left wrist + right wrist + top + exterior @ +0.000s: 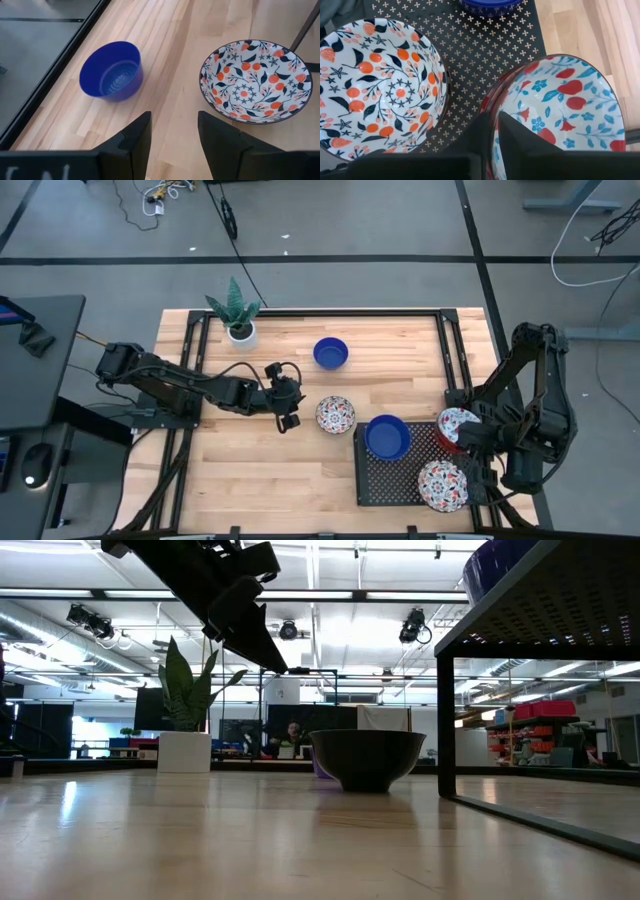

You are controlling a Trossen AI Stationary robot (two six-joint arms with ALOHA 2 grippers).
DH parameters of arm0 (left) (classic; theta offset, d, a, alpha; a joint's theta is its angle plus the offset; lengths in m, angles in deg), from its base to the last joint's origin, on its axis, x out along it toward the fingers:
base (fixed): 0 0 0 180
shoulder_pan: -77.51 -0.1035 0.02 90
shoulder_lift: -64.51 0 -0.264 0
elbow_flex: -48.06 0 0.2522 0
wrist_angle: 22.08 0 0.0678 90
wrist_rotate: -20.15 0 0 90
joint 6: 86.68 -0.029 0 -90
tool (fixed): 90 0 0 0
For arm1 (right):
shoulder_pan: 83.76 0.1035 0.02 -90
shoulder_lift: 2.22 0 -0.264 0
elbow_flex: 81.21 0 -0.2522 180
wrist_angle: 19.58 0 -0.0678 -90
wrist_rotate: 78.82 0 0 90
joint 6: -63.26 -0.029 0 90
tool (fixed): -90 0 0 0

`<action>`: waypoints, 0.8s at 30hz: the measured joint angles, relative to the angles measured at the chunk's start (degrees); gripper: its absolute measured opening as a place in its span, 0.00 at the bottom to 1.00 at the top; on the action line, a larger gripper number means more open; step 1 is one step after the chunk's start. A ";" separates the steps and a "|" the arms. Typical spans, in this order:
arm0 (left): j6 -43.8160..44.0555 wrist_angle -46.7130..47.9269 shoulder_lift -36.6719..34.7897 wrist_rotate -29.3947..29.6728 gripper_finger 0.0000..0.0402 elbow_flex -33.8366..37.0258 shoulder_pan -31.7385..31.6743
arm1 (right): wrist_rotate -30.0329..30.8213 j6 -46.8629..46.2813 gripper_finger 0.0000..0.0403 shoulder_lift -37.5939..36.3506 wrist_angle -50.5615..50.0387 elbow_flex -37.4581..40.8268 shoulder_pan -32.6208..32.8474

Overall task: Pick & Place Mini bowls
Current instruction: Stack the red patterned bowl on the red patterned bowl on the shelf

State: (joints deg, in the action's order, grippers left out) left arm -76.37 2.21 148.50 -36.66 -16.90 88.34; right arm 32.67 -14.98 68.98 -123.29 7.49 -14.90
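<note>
Right now, reading across from the left side of the tabletop (270,480), my left gripper (290,412) hovers near the middle with its jaws parted and nothing between them; from its wrist view the solid blue bowl (111,71) near the back edge and the floral bowl (255,80) at the centre both lie ahead of it, neither touched. The potted plant (238,314) stands at the back left, clear of everything. Further right, the black perforated rack (385,478) sits at the front right corner, carrying a second blue bowl (387,436) at its left end and a floral bowl with orange berries (375,80) nearer the front. My right gripper (466,438) is at the rack's right edge, its jaws astride the rim of the red-flowered bowl (557,112) with only a narrow gap; I judge the grip is loosening rather than firm, though I cannot tell whether the fingers have left the rim. To finish this placement well I would let the jaws widen fully before lifting, then rise straight up so the rim is not dragged, keeping clear of the berry bowl just beside it.
</note>
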 joint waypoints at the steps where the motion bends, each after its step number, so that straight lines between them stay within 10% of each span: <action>1: 0.00 0.00 0.00 0.00 0.41 0.00 0.00 | 0.12 0.00 0.11 0.00 0.09 0.00 0.00; 24: -0.31 0.00 0.00 -0.04 0.41 0.00 0.00 | -1.16 -0.63 0.26 0.13 4.44 3.36 0.00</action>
State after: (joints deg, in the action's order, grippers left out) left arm -76.68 2.21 148.50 -36.70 -16.90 88.34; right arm 31.51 -15.61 69.11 -118.85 10.85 -14.90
